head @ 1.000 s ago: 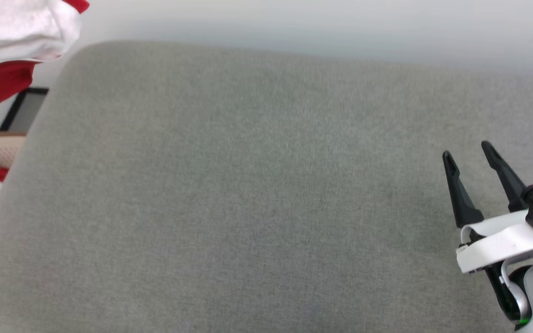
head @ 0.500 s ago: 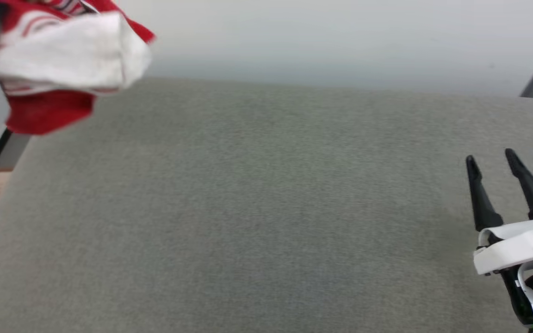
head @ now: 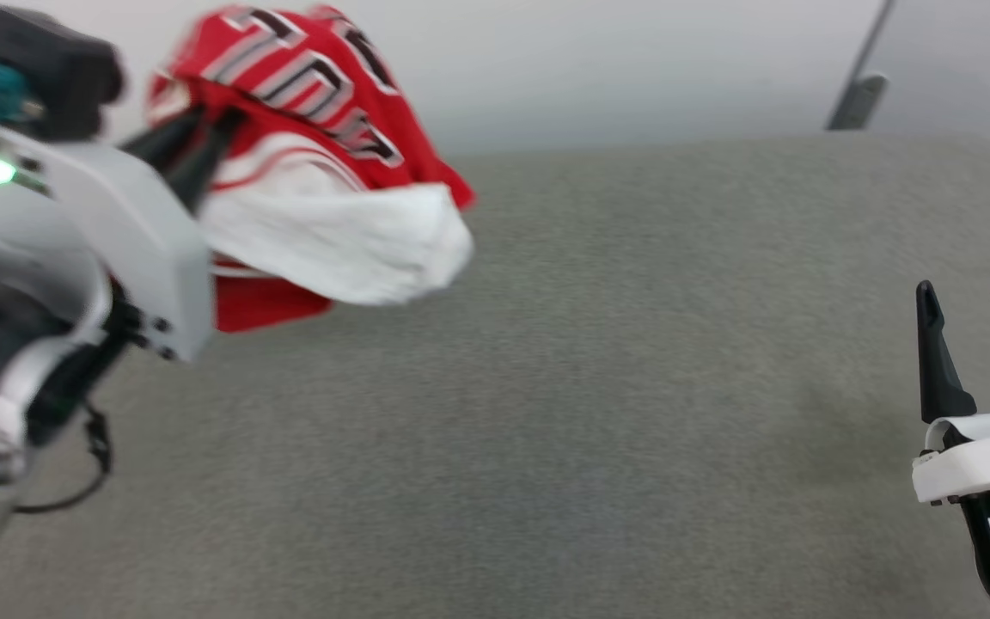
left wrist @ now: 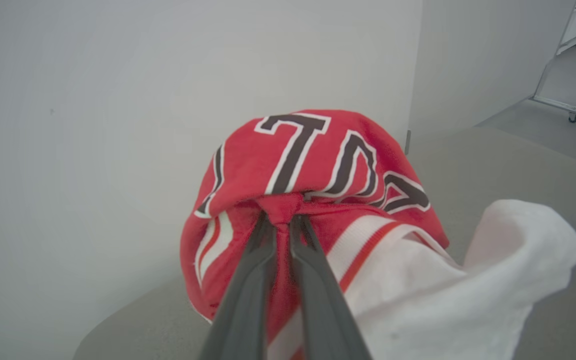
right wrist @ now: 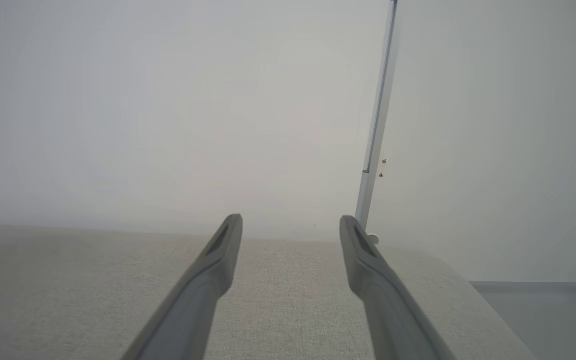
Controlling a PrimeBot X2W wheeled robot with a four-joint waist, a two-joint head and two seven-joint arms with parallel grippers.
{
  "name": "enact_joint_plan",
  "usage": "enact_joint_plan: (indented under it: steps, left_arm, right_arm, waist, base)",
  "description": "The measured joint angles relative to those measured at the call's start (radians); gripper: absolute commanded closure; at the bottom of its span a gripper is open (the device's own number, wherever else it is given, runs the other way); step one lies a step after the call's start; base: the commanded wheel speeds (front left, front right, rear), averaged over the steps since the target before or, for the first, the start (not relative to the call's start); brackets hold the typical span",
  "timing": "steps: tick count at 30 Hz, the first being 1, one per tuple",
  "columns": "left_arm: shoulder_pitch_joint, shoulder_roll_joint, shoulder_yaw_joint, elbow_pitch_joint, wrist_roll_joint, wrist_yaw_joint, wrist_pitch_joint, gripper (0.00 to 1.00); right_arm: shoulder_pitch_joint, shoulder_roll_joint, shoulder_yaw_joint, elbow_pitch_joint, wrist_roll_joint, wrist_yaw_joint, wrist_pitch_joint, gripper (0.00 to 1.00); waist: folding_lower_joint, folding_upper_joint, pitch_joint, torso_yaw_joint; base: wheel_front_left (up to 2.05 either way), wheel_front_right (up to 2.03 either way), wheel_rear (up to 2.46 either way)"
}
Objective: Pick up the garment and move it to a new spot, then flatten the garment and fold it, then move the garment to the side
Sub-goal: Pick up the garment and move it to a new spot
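Left end effector (left wrist: 280, 222) is pinching a bunched red fold of the jersey (left wrist: 318, 155), which hangs over the left of the grey surface (head: 589, 387); looks light and floppy, so I'd grab hem corners to spread it.

A grey fabric cushion (head: 546, 387) spreads below a pale wall (head: 632, 60), a metal pole (right wrist: 375, 130) behind.

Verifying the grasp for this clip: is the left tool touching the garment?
Touching. The left wrist view shows the left tool with its jaws closed on a bunched red fold of the garment, no gap between them.
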Motion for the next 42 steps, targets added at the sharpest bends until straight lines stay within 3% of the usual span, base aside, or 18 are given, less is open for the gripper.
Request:
enact_joint_plan:
  steps: [8,16,30,36,37,38,40,41,42]
  left_arm:
    - [0.013,-0.074,-0.094,-0.027,0.026,0.011,0.024,1.0]
    - [0.094,-0.146,-0.189,0.094,0.036,0.004,0.003,1.0]
    - [0.122,-0.263,-0.282,0.502,0.025,-0.088,-0.06,1.0]
    - [0.097,-0.299,-0.297,0.585,0.02,-0.123,-0.073,1.0]
    - [0.091,-0.303,-0.3,0.596,0.019,-0.128,-0.073,0.95]
    - [0.085,-0.306,-0.305,0.604,0.021,-0.136,-0.074,0.68]
    - [0.084,-0.317,-0.306,0.614,0.014,-0.142,-0.076,0.45]
    - [0.083,-0.319,-0.308,0.614,0.014,-0.146,-0.079,0.07]
    - [0.083,-0.32,-0.309,0.612,0.014,-0.151,-0.082,0.0]
  right_arm:
    - [0.011,0.036,-0.04,0.007,-0.009,0.0,-0.007,0.0]
    - [0.006,0.081,-0.031,0.03,-0.012,0.0,-0.011,0.0]
    - [-0.034,0.117,-0.006,0.035,-0.01,0.0,-0.011,0.0]
    - [-0.041,0.115,-0.002,0.041,-0.008,0.0,-0.011,0.0]
    - [-0.041,0.113,-0.001,0.043,-0.008,0.0,-0.011,0.0]
    - [-0.04,0.111,-0.001,0.044,-0.008,0.0,-0.011,0.0]
    - [-0.04,0.106,0.001,0.047,-0.008,0.0,-0.011,0.0]
    - [-0.039,0.104,0.002,0.049,-0.008,0.0,-0.011,0.0]
    - [-0.038,0.1,0.003,0.051,-0.008,0.0,-0.011,0.0]
  waist:
    - [0.0,0.0,0.038,-0.097]
    - [0.0,0.0,0.101,-0.167]
    - [0.0,0.0,0.19,-0.237]
    - [0.0,0.0,0.184,-0.228]
    - [0.0,0.0,0.18,-0.225]
    - [0.0,0.0,0.176,-0.221]
    - [0.0,0.0,0.166,-0.214]
    - [0.0,0.0,0.16,-0.21]
    - [0.0,0.0,0.153,-0.206]
  base:
    - [0.0,0.0,0.0]
    - [0.0,0.0,0.0]
    - [0.0,0.0,0.0]
    - [0.0,0.0,0.0]
    - [0.0,0.0,0.0]
    - [0.0,0.0,0.0]
    - [0.0,0.0,0.0]
    - [0.0,0.0,0.0]
    - [0.0,0.0,0.0]
